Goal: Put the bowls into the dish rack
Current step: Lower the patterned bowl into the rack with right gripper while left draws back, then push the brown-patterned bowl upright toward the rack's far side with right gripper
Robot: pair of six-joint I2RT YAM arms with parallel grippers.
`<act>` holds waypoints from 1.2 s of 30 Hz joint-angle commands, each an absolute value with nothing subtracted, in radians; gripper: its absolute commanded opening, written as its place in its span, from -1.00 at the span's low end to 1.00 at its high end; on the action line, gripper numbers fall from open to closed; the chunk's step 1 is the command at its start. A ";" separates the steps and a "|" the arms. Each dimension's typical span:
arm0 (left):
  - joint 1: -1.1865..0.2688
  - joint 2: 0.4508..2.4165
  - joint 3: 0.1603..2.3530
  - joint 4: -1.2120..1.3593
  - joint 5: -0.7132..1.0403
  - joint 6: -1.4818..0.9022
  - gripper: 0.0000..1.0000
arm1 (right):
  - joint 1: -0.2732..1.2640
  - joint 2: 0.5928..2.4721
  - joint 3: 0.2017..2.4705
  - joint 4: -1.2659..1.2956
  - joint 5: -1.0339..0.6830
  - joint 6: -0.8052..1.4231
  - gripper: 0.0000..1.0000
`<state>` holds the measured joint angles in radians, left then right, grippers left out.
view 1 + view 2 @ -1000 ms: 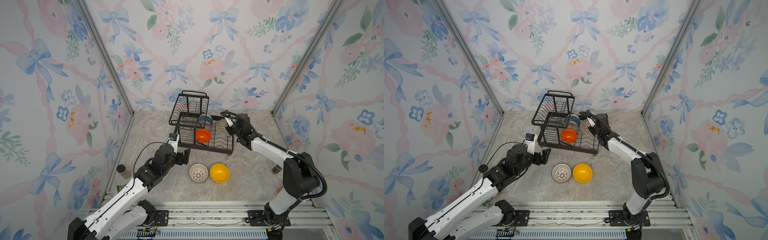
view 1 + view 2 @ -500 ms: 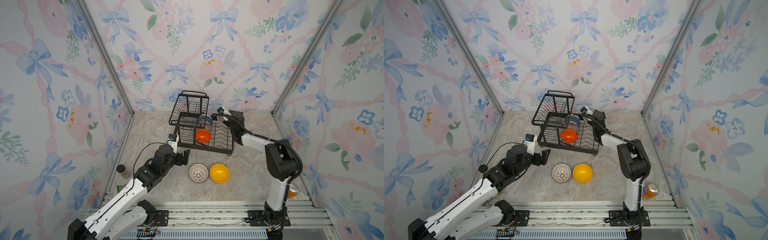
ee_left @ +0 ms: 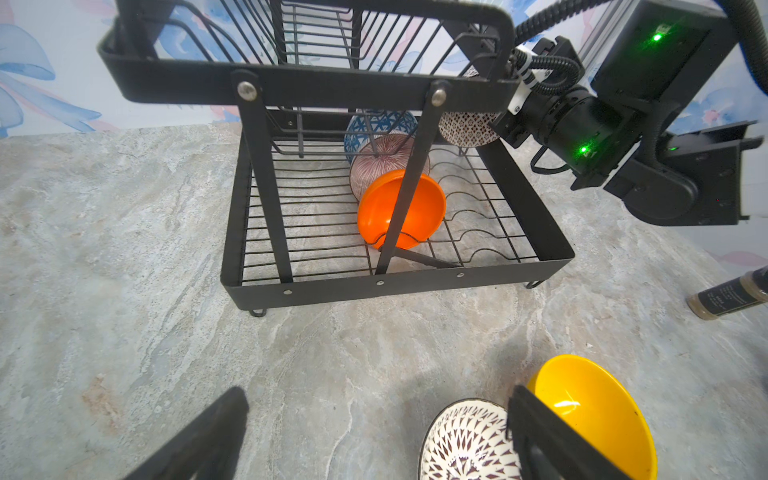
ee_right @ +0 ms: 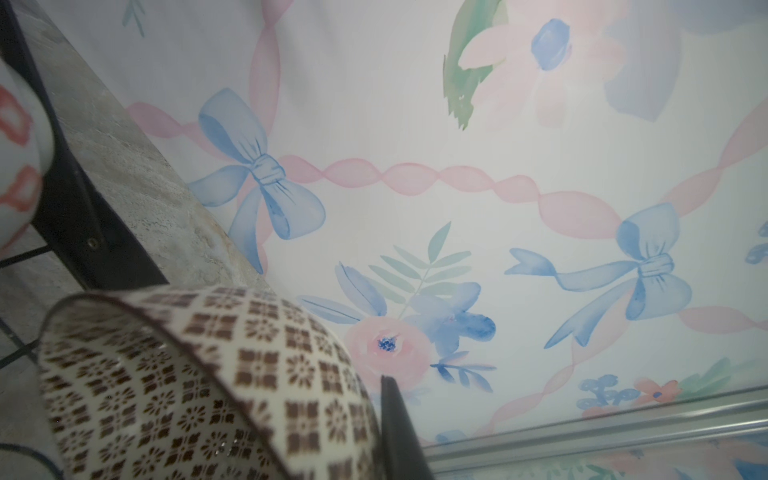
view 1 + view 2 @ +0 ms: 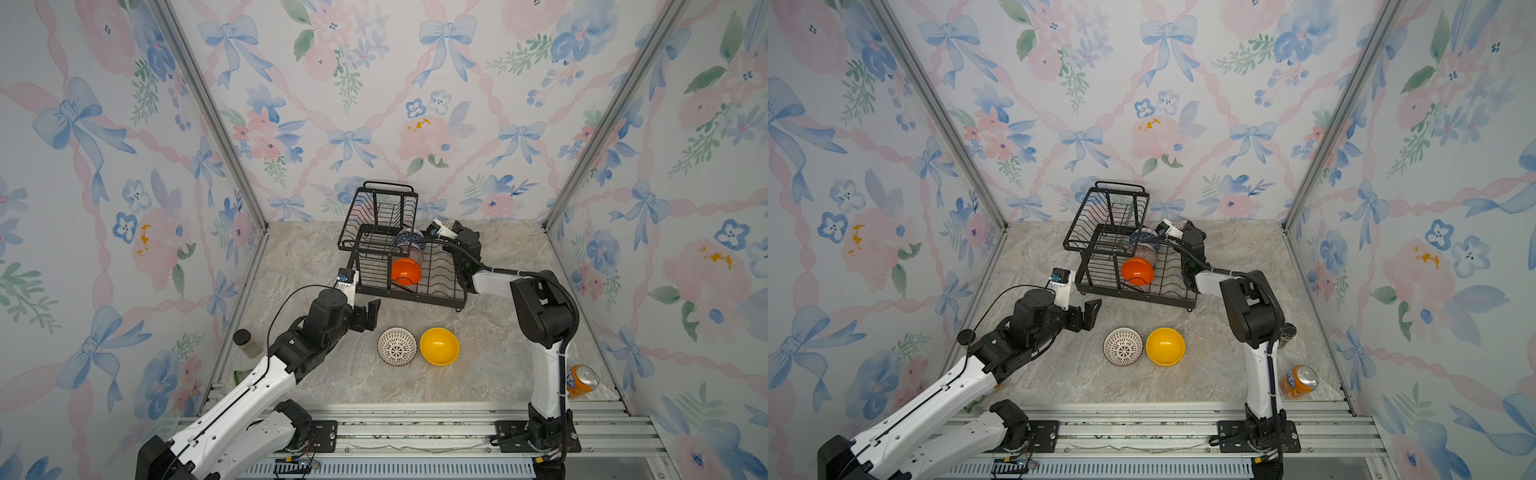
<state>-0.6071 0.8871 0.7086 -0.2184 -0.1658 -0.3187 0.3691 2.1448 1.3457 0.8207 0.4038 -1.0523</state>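
Since a moment ago, the right arm has swung to the left. Now the right gripper (image 5: 445,229) is at the far right corner of the dish rack (image 5: 415,294), and an orange soda can (image 5: 582,380) shows beside the arm's base. Its jaws are pinched tight on the rim of a brown-and-white bowl (image 3: 467,129). That bowl is round and shiny, with little square and flower marks, and it is tipped on its side.

The rack is thin black wire with a raised basket on top. Three bowls stand on edge in a row in its low part: a blue bowl (image 3: 374,124), a pink striped bowl (image 3: 382,162) and a smooth orange bowl (image 5: 406,271). In the left wrist view, a black rack post crosses in front of them.

On the stone-look table (image 5: 316,257), a second lattice bowl (image 5: 397,346) and a plain yellow bowl (image 5: 439,346) sit just beside each other, open side up. The left gripper (image 5: 370,318) hovers near them, jaws wide and holding nothing.
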 commanded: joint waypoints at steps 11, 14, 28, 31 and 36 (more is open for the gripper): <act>-0.593 0.861 0.675 -0.230 -0.143 -0.322 0.96 | 0.363 2.194 1.390 0.947 0.364 -1.092 -1.00; -0.592 0.856 0.672 -0.230 -0.141 -0.324 0.96 | 0.359 2.204 1.387 0.956 0.358 -1.099 -1.00; -0.591 0.833 0.666 -0.238 -0.135 -0.327 0.96 | 0.357 2.261 1.397 1.024 0.388 -1.136 -1.00; -0.591 0.839 0.670 -0.238 -0.133 -0.325 0.96 | 0.360 2.271 1.398 1.034 0.394 -1.147 -1.00; -0.591 0.839 0.671 -0.239 -0.132 -0.322 0.96 | 0.365 2.276 1.392 1.048 0.390 -1.158 -1.00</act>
